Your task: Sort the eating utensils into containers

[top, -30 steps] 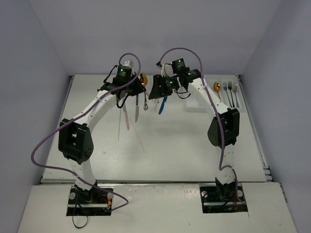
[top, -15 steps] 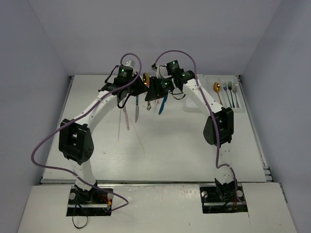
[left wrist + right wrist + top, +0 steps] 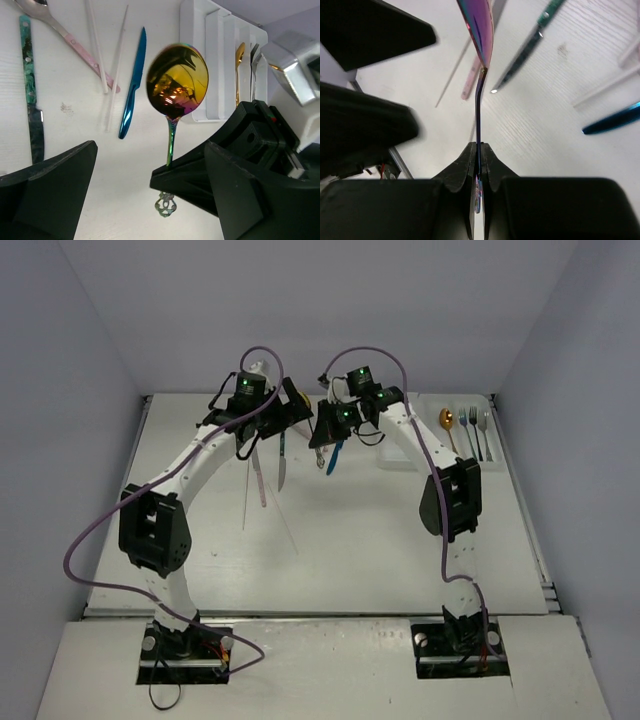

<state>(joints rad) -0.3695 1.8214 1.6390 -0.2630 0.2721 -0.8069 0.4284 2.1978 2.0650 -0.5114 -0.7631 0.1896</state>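
Observation:
An iridescent gold spoon stands upright in the air between the two grippers. My right gripper is shut on its thin handle, and the bowl points away from it. My left gripper is open, its fingers wide apart on either side of the spoon without touching it. The white compartment tray lies at the back right and holds a gold spoon and some forks.
On the table below the grippers lie a blue knife, a green-handled knife, a pink-handled spoon and thin pale sticks. Two long sticks reach toward the middle of the table.
My right gripper has closed on the spoon's handle. My left gripper, shut before, has opened and let the spoon go. Both arms stay close together at the back.

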